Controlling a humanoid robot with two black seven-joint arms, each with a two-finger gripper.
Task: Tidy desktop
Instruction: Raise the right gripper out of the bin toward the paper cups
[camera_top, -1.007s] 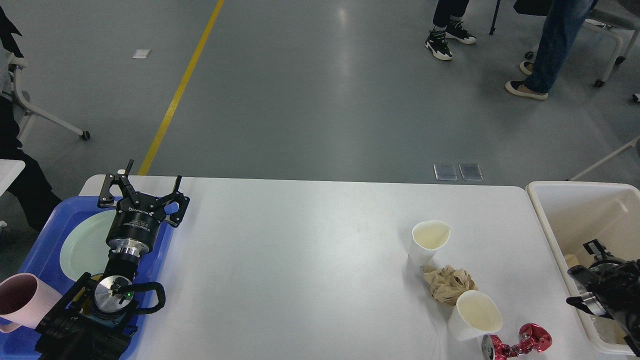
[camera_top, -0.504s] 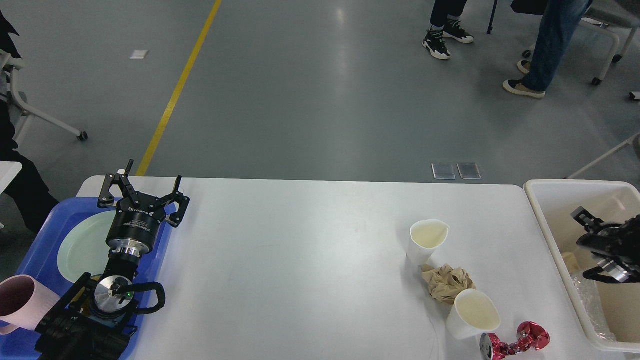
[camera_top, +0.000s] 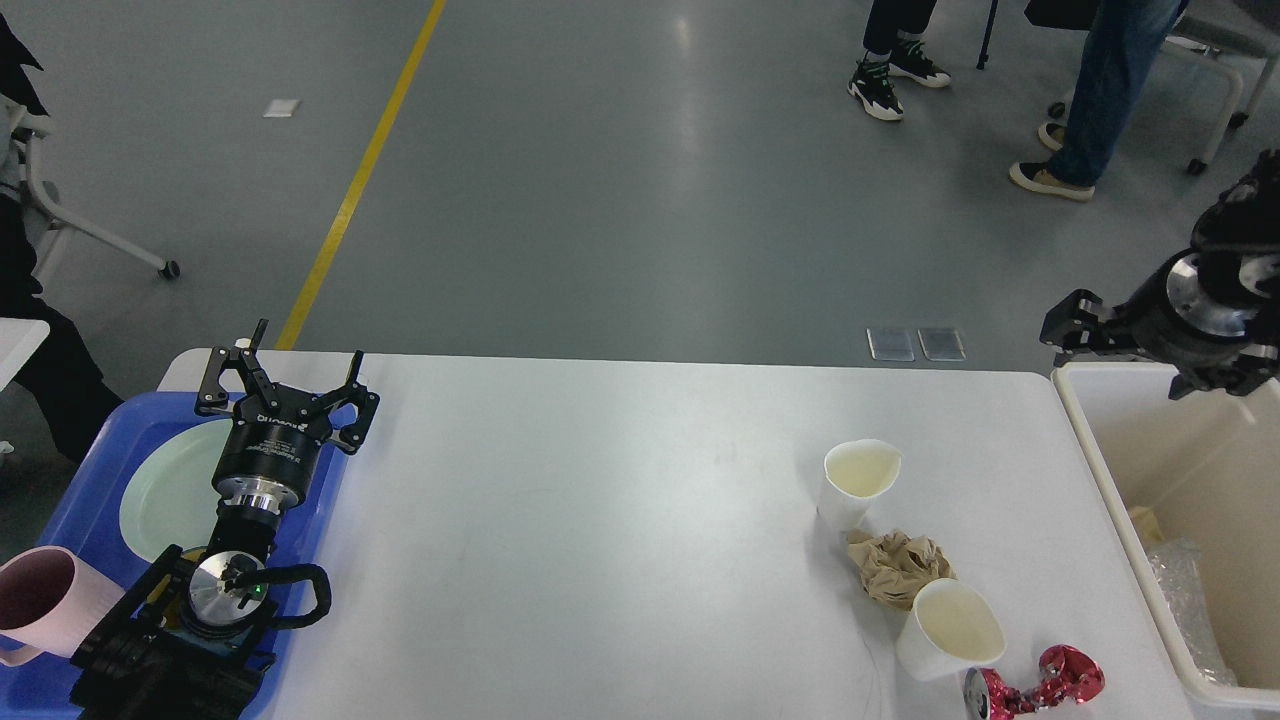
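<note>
The white desktop (camera_top: 600, 520) carries two white paper cups, both upright (camera_top: 858, 480), a crumpled brown paper (camera_top: 898, 565) between them, and a crushed red can (camera_top: 1035, 685) at the front right. My left gripper (camera_top: 290, 378) is open and empty, over the far right edge of the blue tray (camera_top: 70, 500). My right gripper (camera_top: 1072, 322) is raised above the far left corner of the cream bin (camera_top: 1110, 470). It is dark, and its fingers are wide open.
The blue tray holds a pale green plate (camera_top: 165, 490) and a pink mug (camera_top: 40, 600). The bin holds clear plastic wrap (camera_top: 1185, 600). People's legs (camera_top: 1100, 100) and chairs stand on the grey floor beyond the table.
My right arm has risen out of the bin and now hangs above its far left corner. The left arm and the things on the table have not moved.
</note>
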